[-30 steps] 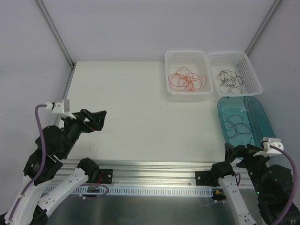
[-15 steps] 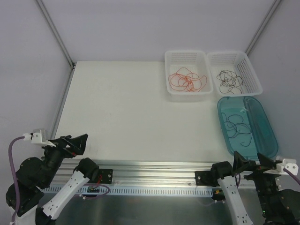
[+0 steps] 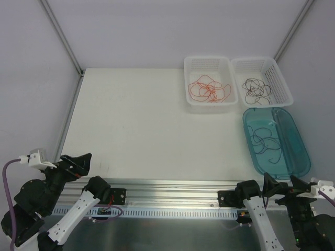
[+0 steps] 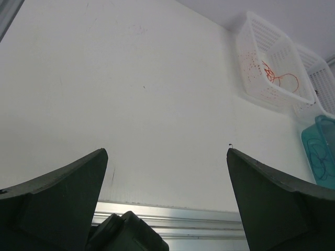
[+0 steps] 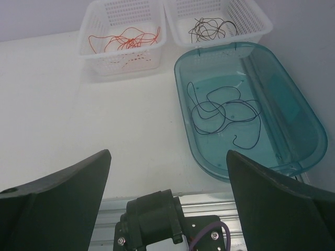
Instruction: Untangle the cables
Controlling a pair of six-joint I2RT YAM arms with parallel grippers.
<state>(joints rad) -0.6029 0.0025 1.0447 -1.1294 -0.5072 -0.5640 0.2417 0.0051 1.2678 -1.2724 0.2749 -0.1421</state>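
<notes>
- A white table [image 3: 146,125] stands between pale grey walls [image 3: 131,31], with a metal rail [image 3: 172,187] along its near edge.
- Thin, curly red-orange cables [image 3: 208,90] lie in the left white basket [image 3: 207,59], at the table's far right.
- Dark cables [image 3: 255,89] lie in the right white basket [image 3: 254,59].
- A dark strand [image 5: 222,112] loops in the teal tray [image 3: 290,130].
- The left gripper [image 4: 167,151] and right gripper [image 5: 167,154] gape wide and hold nothing.

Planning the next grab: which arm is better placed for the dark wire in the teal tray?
Right. The open right gripper sits beside the teal tray, the dark wire ahead in its wrist view. The left gripper is far off on the opposite side.
</notes>
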